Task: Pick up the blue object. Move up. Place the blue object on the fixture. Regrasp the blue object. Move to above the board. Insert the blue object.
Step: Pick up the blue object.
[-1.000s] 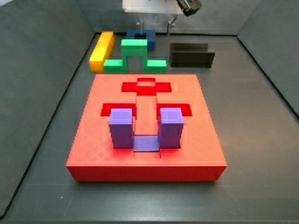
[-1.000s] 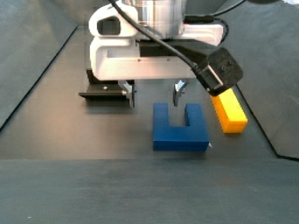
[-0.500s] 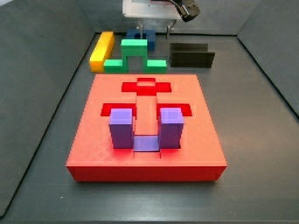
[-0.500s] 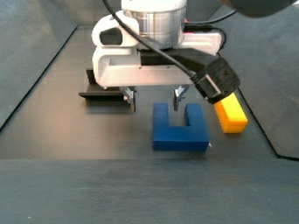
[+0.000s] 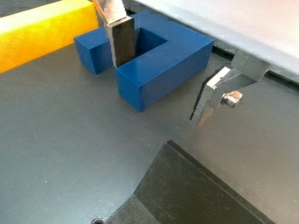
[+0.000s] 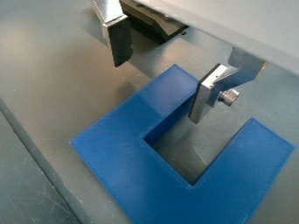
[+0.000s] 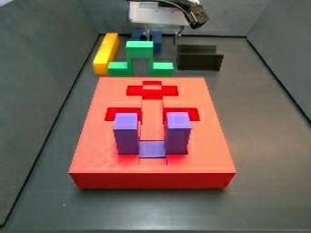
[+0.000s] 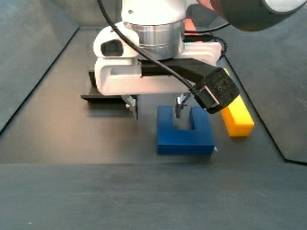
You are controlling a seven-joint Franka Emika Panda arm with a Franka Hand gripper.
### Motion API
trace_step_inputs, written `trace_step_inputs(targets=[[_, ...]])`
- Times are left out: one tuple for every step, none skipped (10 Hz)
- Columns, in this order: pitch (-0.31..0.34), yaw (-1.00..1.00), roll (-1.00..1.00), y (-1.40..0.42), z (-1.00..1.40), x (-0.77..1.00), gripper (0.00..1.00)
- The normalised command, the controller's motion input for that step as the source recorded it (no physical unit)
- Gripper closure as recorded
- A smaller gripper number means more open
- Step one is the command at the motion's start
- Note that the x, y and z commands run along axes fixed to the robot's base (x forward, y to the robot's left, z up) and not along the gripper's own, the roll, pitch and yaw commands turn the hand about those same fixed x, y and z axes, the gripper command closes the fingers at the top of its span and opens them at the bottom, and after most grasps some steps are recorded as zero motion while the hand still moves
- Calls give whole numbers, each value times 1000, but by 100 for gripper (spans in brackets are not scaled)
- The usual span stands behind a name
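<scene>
fixture (image 8: 106, 96): black stand on the worktop (image 8: 72, 180), at 9 o'clock from the blue object, partly hidden behind the white gripper body.
gripper (image 8: 153, 106): low over the blue object, jaws spread; in a wrist view one finger (image 6: 119, 39) hangs outside a prong, the other sits in the slot, neither visibly pressing.
blue object (image 8: 186, 131): dark blue u-block lying flat on the worktop, not lifted; slot seen in a wrist view (image 5: 149, 59).
yellow block (image 8: 235, 113): at 3 o'clock from the blue object, just beside it.
board (image 7: 152, 136): red slab well apart, carrying an upright purple u-block (image 7: 152, 133); green block (image 7: 144, 53) at 12 o'clock behind it.
</scene>
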Motion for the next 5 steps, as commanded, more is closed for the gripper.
trace_step_inputs(targets=[[0, 0, 0, -14, -57, -3, 0], [0, 0, 0, -20, 0, 0, 0], [0, 0, 0, -109, 0, 0, 0], [-17, 0, -7, -77, -57, 0, 0], [-11, 0, -7, -63, -83, 0, 0]])
